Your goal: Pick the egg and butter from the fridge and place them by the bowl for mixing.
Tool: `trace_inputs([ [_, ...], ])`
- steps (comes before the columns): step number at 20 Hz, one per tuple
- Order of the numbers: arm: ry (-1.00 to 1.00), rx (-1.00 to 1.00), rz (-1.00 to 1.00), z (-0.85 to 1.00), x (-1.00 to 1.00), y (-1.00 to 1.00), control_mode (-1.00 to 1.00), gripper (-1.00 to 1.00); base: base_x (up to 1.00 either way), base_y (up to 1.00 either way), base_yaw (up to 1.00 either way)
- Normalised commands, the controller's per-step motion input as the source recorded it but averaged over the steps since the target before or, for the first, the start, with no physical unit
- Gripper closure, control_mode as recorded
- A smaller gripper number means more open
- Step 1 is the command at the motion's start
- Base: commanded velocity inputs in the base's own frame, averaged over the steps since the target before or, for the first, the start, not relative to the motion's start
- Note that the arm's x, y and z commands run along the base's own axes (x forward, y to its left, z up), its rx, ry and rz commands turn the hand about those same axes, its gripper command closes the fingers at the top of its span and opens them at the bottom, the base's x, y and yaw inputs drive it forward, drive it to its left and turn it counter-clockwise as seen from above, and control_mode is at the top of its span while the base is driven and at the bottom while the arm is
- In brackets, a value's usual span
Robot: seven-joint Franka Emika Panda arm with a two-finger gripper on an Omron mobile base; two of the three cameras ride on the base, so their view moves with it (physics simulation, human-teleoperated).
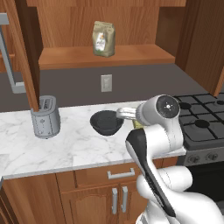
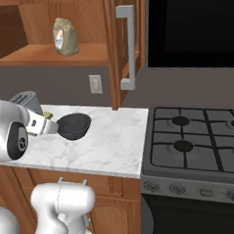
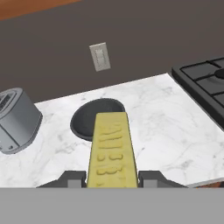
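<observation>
The gripper (image 3: pixel 111 178) is clamped on the butter (image 3: pixel 110 151), one finger (image 3: pixel 72 178) on each long side. The stick is held above the counter (image 3: pixel 162 118), and its long axis points away from the hand toward the bowl (image 3: pixel 83 118). The toaster (image 3: pixel 15 120) stands left of the bowl.

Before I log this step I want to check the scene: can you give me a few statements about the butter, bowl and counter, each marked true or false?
1. The fingers are shut on the butter. True.
2. The butter lies inside the bowl. False: it is held above the counter.
3. The toaster stands on the counter. True.
4. The bowl sits on the stove. False: it rests on the marble counter.
5. A bag stands on the wooden shelf. True.
</observation>
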Motion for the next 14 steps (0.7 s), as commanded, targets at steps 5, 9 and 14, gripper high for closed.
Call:
trace_inputs([
  [5,0.01,0.03,0.0,-0.17,0.36,-0.18,-1.0,1.0,0.0,0.0,0.0],
  [9,0.06,0.04,0.0,-0.18,0.35,-0.25,-1.0,1.0,0.0,0.0,0.0],
  [14,0.19,0.0,0.0,-0.24,0.14,-0.32,-1.0,1.0,0.0,0.0,0.0],
])
